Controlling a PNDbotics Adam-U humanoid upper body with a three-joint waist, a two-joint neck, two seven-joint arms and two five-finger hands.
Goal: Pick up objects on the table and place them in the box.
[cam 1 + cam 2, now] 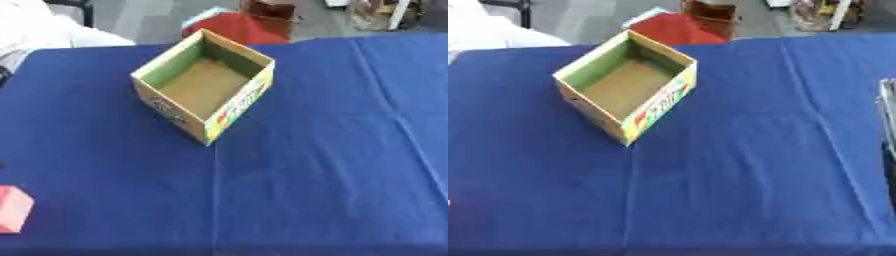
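While neither hand showed — so their state could not be told — the cardboard box [203, 85] sat empty. The red block [12, 209] lay well apart from it; picking that up looked like the next move.

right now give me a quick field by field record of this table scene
surface: blue cloth over the table
box: open cardboard box, upright, turned at an angle, slightly left of centre
box contents: nothing visible inside, bare brown floor
object to pick: red block at the left edge near the front, seen only in the left eye view, well apart from the box
right edge: part of a grey thing shows in the right eye view, cannot tell what it is
hands: neither robot hand in view
task state: nothing in the box yet
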